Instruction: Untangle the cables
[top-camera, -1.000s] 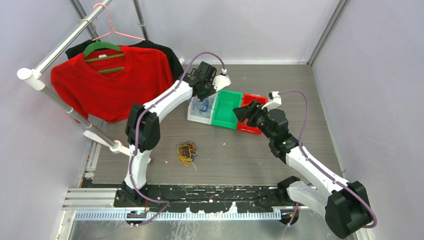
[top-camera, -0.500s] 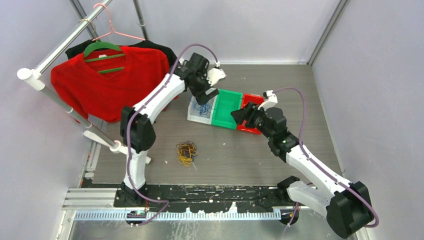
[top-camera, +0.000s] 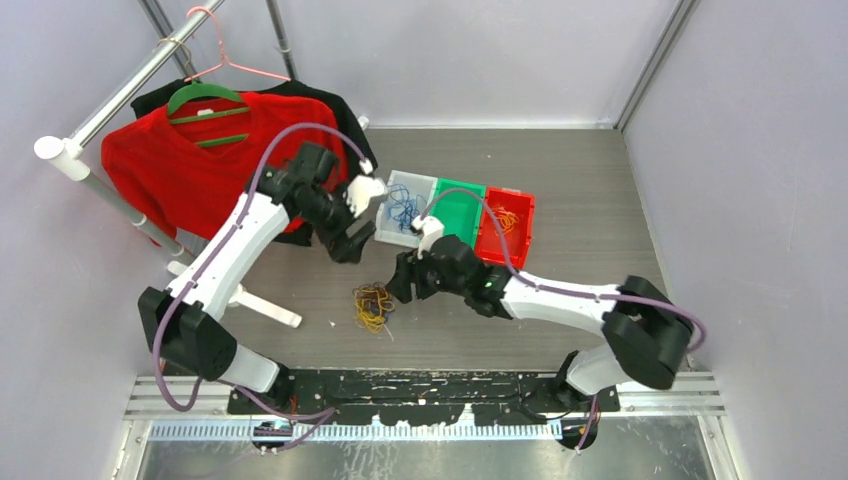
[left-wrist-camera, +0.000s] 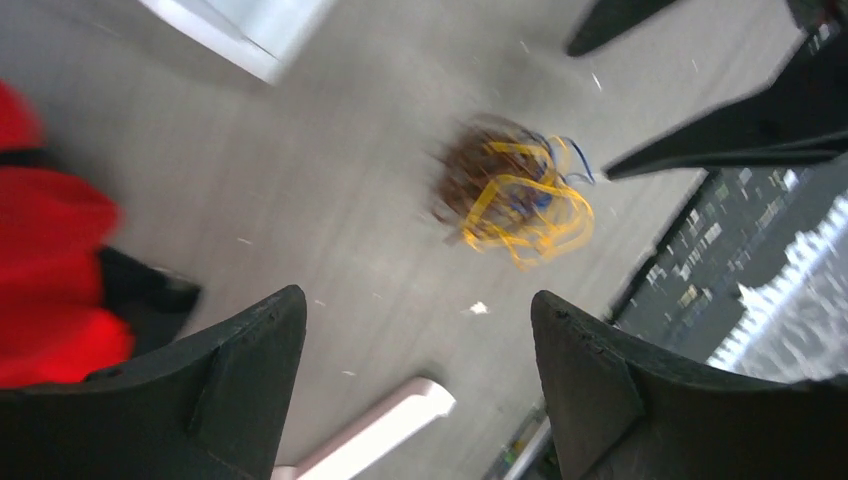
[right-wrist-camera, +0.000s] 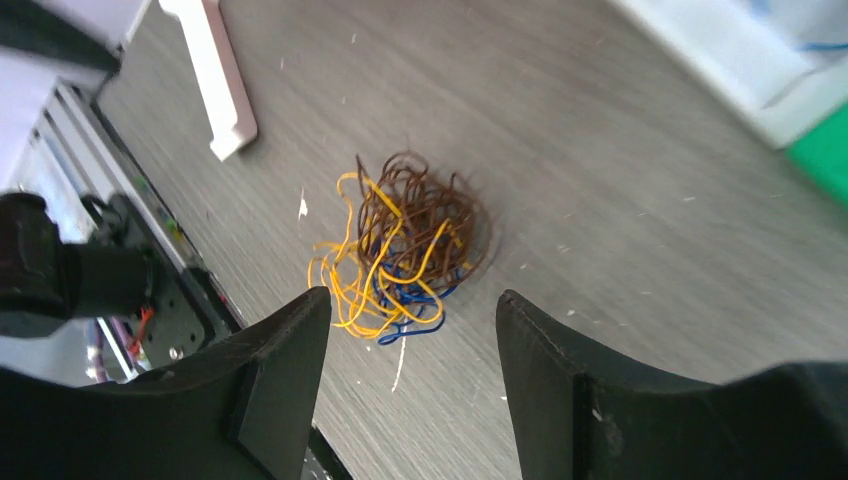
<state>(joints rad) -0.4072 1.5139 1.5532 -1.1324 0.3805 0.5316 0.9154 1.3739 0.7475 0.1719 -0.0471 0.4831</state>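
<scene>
Right gripper (right-wrist-camera: 410, 300) and left gripper (left-wrist-camera: 415, 300) stand wide, empty, near the tangled clump of brown, yellow and blue wires (right-wrist-camera: 405, 250). Advised: pinch one outlying yellow loop (right-wrist-camera: 340, 285).

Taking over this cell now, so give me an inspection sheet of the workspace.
Surface: grey wood-grain table.
Job's things: tangled clump of brown, yellow and blue wires on the table; blue strands in clear bin; orange strands in red bin.
Clutter: green bin between those bins; white scraps by the clump.
End effectors: left end effector open, holding nothing; right end effector open, facing the clump.
Cables: purple arm cables along both arms.
Surroundings: red shirt on green hanger, rack at left.
</scene>
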